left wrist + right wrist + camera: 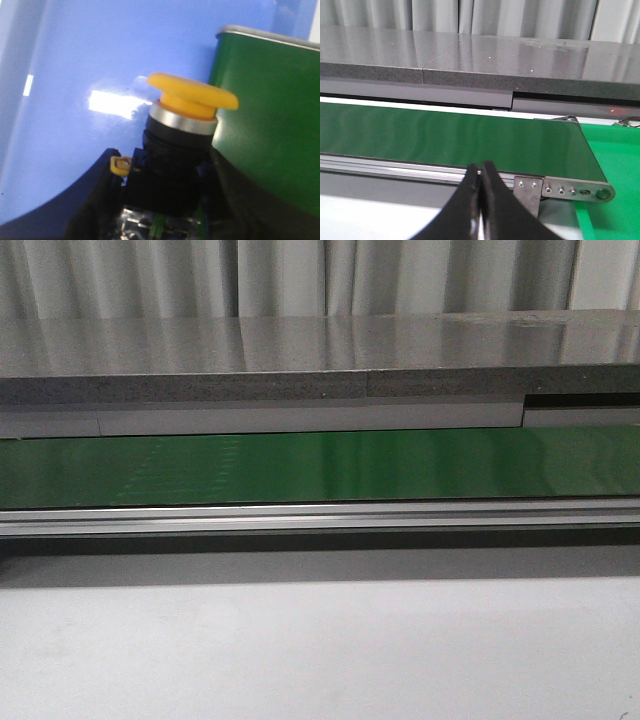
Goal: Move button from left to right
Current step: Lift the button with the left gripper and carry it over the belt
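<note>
In the left wrist view, the button (185, 115) fills the middle: a round yellow-orange cap, a silver ring and a dark boxy body with a small yellow tab and green marks. My left gripper (165, 185) is shut on the button's body, its black fingers (95, 200) on both sides. Blue surface (75, 60) lies behind it, with the green belt's end (270, 125) beside it. In the right wrist view, my right gripper (480, 172) is shut and empty, near the green conveyor belt (445, 137). Neither gripper nor the button shows in the front view.
The front view shows the green conveyor belt (320, 465) with its metal rail (320, 518), a grey counter (300, 360) behind and a white tabletop (320, 650) in front. In the right wrist view the belt's end bracket (570, 189) borders a green tray (615, 165).
</note>
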